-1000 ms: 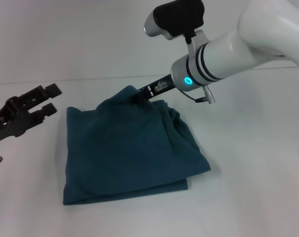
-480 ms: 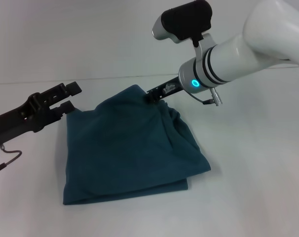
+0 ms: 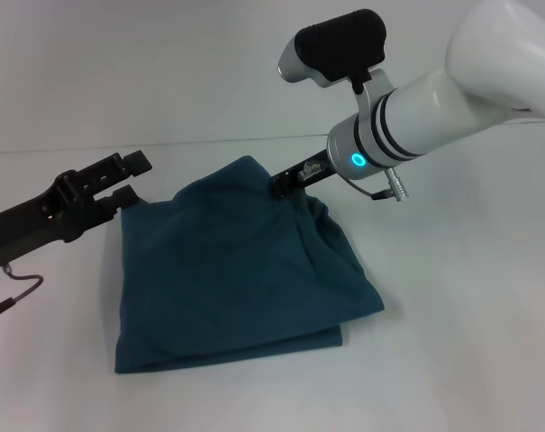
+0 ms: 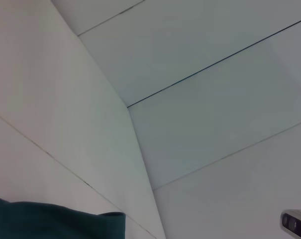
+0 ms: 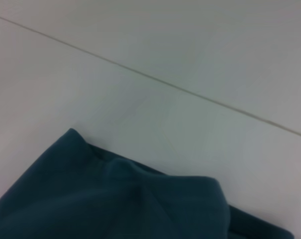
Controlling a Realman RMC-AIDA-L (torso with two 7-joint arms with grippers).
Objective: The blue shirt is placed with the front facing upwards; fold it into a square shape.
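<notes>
The blue shirt (image 3: 227, 270) lies folded into a rough square on the white table (image 3: 470, 297), plain teal side up. Its far right corner is lifted into a peak. My right gripper (image 3: 284, 183) is at that raised corner, shut on the fabric edge. The right wrist view shows the humped cloth of the blue shirt (image 5: 115, 199). My left gripper (image 3: 132, 177) hovers open at the shirt's far left corner, one finger above the other, with nothing between them. In the left wrist view, a strip of the blue shirt (image 4: 55, 221) shows.
A thin seam line (image 3: 209, 142) runs across the white table behind the shirt. A dark cable (image 3: 11, 297) loops under my left arm at the left edge. A small grey part (image 4: 295, 221) shows in the left wrist view.
My left gripper has swung in from the left to the shirt's far left corner. My right gripper has shifted a little to the right, drawing the raised corner with it.
</notes>
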